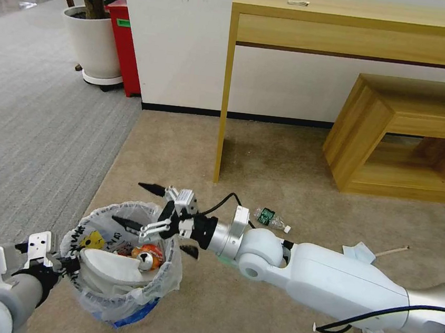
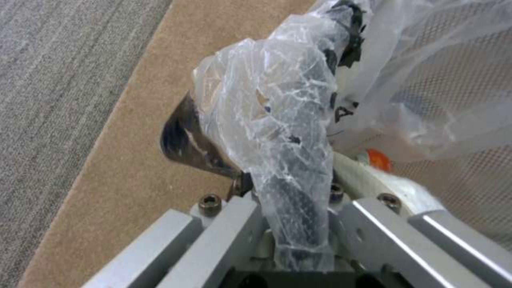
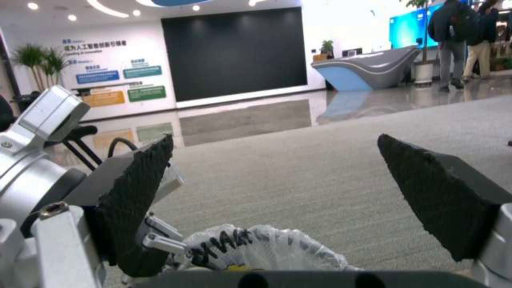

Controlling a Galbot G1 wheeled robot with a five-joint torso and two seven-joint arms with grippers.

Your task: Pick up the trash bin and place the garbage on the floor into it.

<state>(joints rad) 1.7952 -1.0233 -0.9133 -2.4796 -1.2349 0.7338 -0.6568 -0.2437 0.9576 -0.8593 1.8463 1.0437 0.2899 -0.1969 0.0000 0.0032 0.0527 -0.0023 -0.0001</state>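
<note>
Crinkled bag-lined trash bin (image 1: 115, 277), white slipper (image 1: 111, 267) and orange can (image 1: 150, 256) inside

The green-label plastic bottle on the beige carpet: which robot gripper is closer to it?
Right. The right gripper hangs open over the trash bin, beside the green-label plastic bottle; the left gripper clamps the bin's left rim.

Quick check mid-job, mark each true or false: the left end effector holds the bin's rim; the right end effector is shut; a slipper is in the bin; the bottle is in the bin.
1. The left end effector grips the bin at its bag-covered rim. True.
2. The right end effector is shut. False: it is open, over the bin.
3. A slipper lies in the bin. True.
4. The bottle is in the bin. False: it lies on the floor.
</note>
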